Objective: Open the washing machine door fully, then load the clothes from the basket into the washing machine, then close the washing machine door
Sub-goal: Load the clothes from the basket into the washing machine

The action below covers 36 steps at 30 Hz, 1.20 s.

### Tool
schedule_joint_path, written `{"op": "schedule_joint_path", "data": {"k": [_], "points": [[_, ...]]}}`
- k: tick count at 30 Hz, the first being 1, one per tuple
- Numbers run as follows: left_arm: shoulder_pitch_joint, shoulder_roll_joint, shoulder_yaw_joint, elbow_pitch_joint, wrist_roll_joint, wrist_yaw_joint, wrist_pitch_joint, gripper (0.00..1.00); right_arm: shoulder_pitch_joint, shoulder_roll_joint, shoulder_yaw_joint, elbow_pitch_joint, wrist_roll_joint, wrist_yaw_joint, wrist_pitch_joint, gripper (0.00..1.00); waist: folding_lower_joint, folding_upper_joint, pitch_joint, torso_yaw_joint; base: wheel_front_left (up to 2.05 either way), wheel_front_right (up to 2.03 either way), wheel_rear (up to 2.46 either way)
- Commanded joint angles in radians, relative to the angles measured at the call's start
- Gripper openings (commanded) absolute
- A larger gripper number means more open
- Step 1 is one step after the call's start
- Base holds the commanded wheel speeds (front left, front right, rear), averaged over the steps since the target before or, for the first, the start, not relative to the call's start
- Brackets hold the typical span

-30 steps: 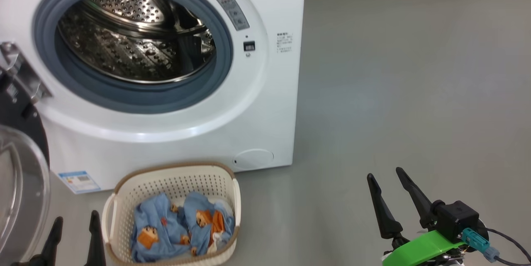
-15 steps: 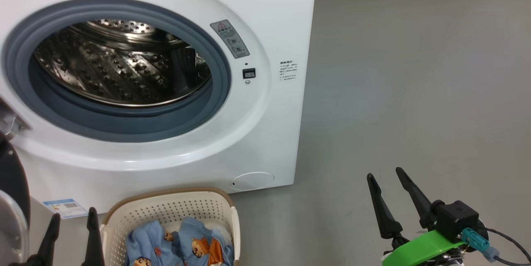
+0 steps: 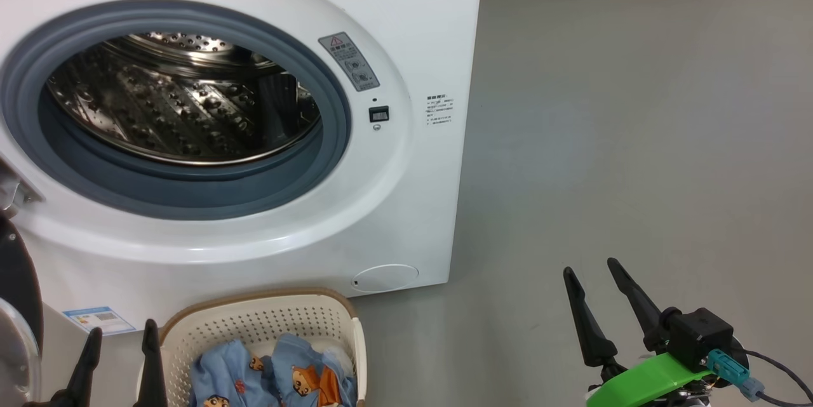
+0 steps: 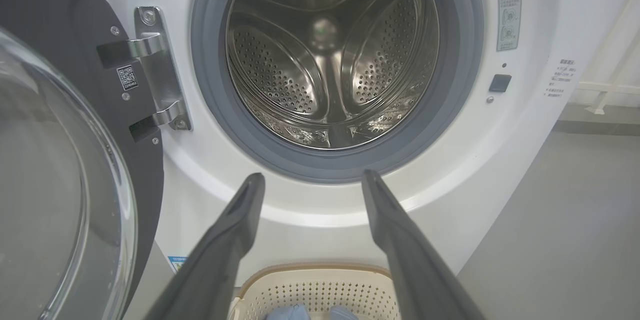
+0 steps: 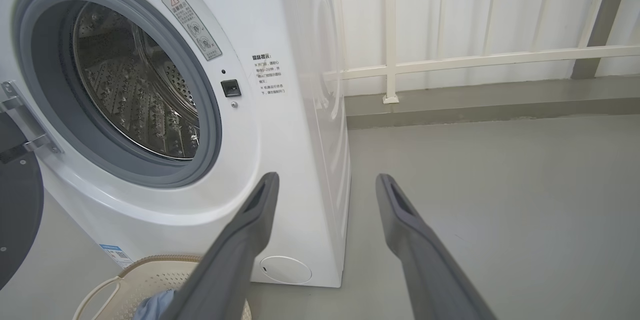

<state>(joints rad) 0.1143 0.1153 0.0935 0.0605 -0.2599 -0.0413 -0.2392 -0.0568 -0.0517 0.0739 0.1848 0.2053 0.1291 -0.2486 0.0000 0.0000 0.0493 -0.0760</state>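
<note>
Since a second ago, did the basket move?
No. The head camera shifted, not the basket: it sits in front of the washing machine, between its blue label and round cap, as before.

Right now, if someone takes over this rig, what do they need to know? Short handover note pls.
Left pincer: open, empty, just left of the basket.
Right pincer: open, empty, over the floor to the machine's right.
Washing machine door: swung wide open to the left; drum empty.
Clothes: in the basket, on the floor in front of the washing machine.
Done: door opened.
Left: load the clothes, close the door.
</note>
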Motion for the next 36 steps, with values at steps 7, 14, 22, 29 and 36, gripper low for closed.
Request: {"op": "schedule_joint_path", "data": {"k": [7,14,22,29,36], "points": [[-0.049,0.021,0.028,-0.023,-0.007,-0.004,-0.014,1.00,-0.019,0.001,0.017,-0.020,0.007,0.002,-0.012,1.00,0.0000,0.0000,0.004,-0.001,0.00,0.00,0.00],[-0.047,0.020,0.019,-0.019,-0.011,-0.005,-0.015,1.00,-0.016,0.001,0.014,-0.012,0.005,0.002,-0.013,1.00,0.0000,0.0000,-0.001,-0.001,0.00,0.00,0.00],[-0.040,0.019,0.012,-0.020,-0.016,-0.001,-0.016,1.00,-0.013,0.001,0.014,-0.009,0.005,0.002,-0.013,1.00,0.0000,0.0000,-0.009,0.003,0.00,0.00,0.00],[-0.043,0.024,0.001,-0.022,-0.021,-0.004,-0.007,1.00,-0.010,0.001,0.009,-0.012,0.010,0.002,-0.013,1.00,0.0000,0.0000,0.011,0.006,0.00,0.00,0.00],[-0.068,0.036,-0.009,-0.017,-0.027,-0.010,0.000,1.00,-0.019,0.001,0.006,-0.020,0.019,0.002,-0.013,1.00,0.0000,0.0000,0.063,0.007,0.00,0.00,0.00]]}}
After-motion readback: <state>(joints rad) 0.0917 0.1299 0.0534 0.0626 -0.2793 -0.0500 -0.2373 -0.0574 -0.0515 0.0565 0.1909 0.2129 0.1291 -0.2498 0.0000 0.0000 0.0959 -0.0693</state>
